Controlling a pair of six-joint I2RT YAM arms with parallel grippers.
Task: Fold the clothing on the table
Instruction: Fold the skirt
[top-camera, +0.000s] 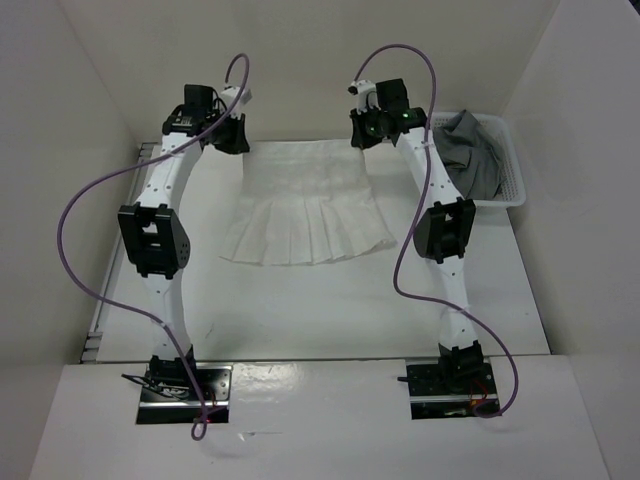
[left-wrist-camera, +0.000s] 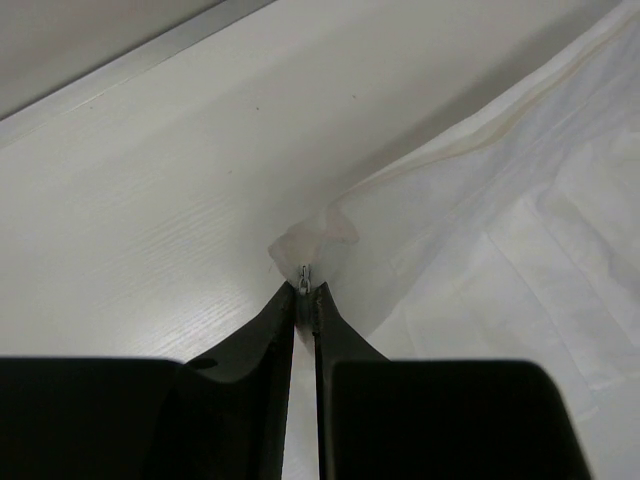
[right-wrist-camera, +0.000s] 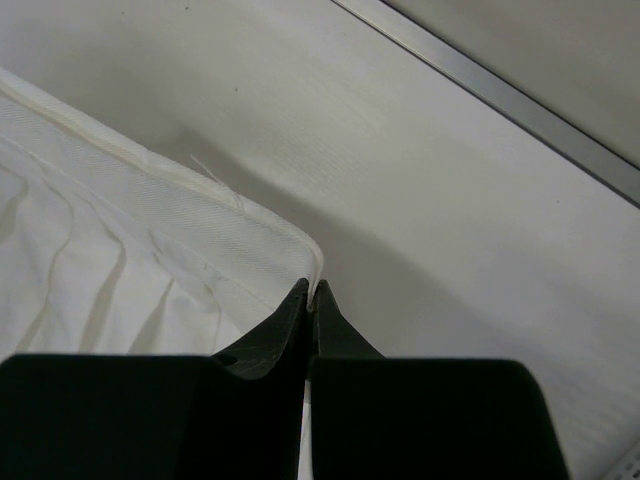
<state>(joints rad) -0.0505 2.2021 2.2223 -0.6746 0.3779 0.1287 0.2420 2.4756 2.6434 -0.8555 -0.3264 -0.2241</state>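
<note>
Skirt's far edge is held up off table (top-camera: 330, 315), hem on near side. At skirt's far-L corner, L gripper (left-wrist-camera: 306, 285) pinches fabric; at far-R corner, R gripper (right-wrist-camera: 310, 295) likewise. Likely best: lift both evenly, keep edge taut, bring to hem w/o dragging.

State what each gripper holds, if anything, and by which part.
Both hold the white pleated skirt: the left gripper pinches one far waistband corner, the right gripper the other.

Small white mesh basket (top-camera: 513, 165) sits at far right, near the back wall. Grey garment (top-camera: 470, 152) crumpled inside it, bunched up above the rim.
</note>
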